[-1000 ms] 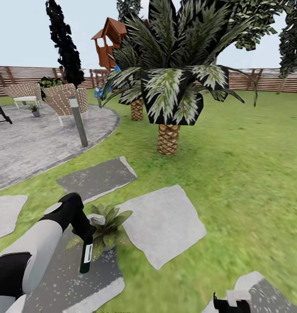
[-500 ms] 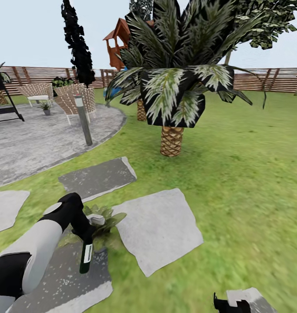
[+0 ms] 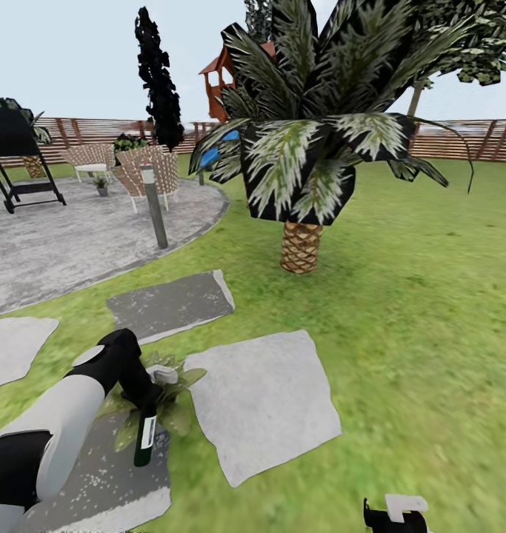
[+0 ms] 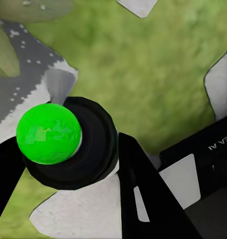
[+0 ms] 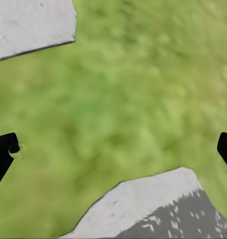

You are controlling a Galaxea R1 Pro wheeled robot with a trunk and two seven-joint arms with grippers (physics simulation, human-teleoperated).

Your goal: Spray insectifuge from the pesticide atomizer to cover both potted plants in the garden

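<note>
In the head view my left gripper (image 3: pixel 150 400) is shut on the pesticide atomizer (image 3: pixel 144 441), a slim dark-green bottle with a white label, hanging upright. Directly behind and under it spreads one potted plant (image 3: pixel 180 382), a low green rosette at the edge of a stepping stone. The left wrist view looks down on the atomizer (image 4: pixel 88 149) with its green dot (image 4: pixel 48 133) between the black fingers (image 4: pixel 140 194); pale leaves (image 4: pixel 38 7) lie beyond. A second potted plant (image 3: pixel 101 182) stands far off on the patio. My right gripper (image 5: pixel 114 149) is open over grass.
A grey bollard lamp (image 3: pixel 155 207) stands at the patio edge. A large palm (image 3: pixel 301 248) rises mid-lawn. Wicker chairs (image 3: pixel 145 174) and a black grill (image 3: pixel 19 148) sit on the round stone patio (image 3: pixel 60 244). Pale stepping stones (image 3: pixel 260 403) cross the grass; a wooden fence (image 3: pixel 460 137) bounds the garden.
The background in the head view has shifted right, so the camera has turned left. The plant now sits more directly beneath the held bottle. Both arms keep the same pose in the picture.
</note>
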